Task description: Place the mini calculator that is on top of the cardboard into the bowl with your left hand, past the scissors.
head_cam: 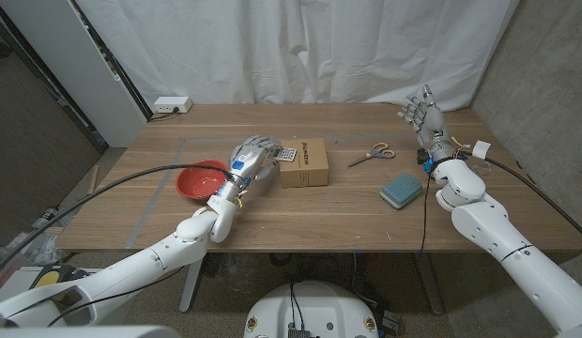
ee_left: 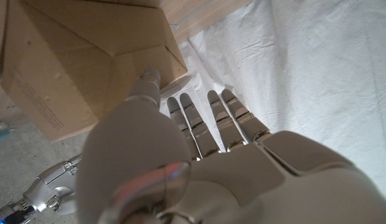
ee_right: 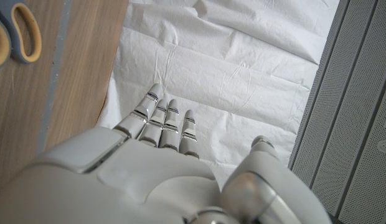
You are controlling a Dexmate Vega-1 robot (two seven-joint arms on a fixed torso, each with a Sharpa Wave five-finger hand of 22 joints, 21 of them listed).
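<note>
- The left hand (head_cam: 252,156) hung just beside the left end of the cardboard box (head_cam: 304,163), between the box and the red bowl (head_cam: 201,178).
- In the left wrist view its fingers (ee_left: 199,127) were stretched out straight and a little apart, thumb tip touching or nearly touching the edge of the box (ee_left: 87,56); nothing was in its grasp.
- The mini calculator (head_cam: 288,154) lay on top of the box at its left end, right next to the left hand's fingers. Whether a finger touched it I could not tell.
- The bowl sat on the wooden table (head_cam: 347,216) to the left of the box, near the left forearm.
- The scissors (head_cam: 372,154), with yellow and grey handles, lay to the right of the box, apart from it; their handles (ee_right: 18,31) showed in the right wrist view too.
- A blue sponge (head_cam: 401,191) rested nearer the front edge, right of the box.
- The right hand (head_cam: 423,116) was raised over the table's far right corner, fingers (ee_right: 162,121) spread and holding nothing.
- A white power strip (head_cam: 172,105) sat at the far left corner, against the white curtain (head_cam: 300,47).
</note>
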